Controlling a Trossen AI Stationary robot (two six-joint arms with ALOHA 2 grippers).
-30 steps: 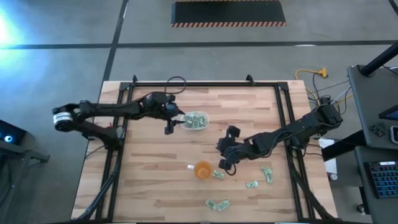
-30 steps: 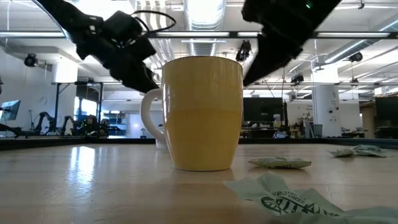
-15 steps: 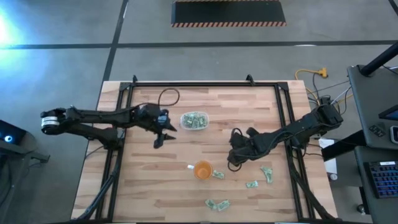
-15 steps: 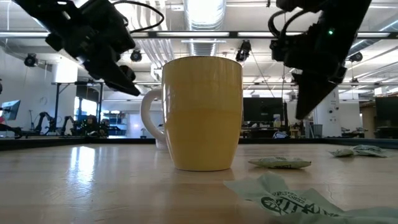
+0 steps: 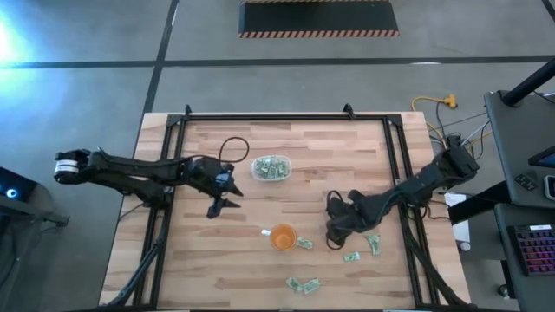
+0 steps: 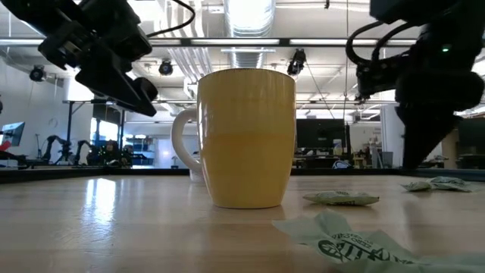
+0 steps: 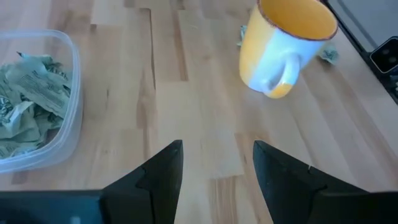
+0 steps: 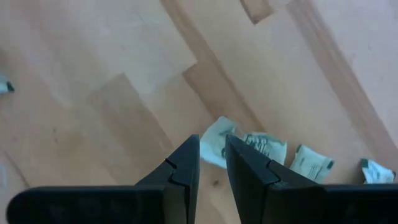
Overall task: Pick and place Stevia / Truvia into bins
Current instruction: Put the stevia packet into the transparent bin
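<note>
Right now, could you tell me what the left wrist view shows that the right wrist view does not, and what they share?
Only the left wrist view shows the clear tub with sachets in it, the orange cup standing upright, and the left tool open and empty above bare wood. Only the right wrist view shows the right tool, its fingers nearly together, empty, above loose sachets lying on the table. Both show the wooden table and each arm's own dark fingers.

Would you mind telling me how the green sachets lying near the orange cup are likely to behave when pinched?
The sachets look crumpled and thin, so probably floppy and very light. Lying flat on the table, they may slide rather than lift cleanly.
</note>
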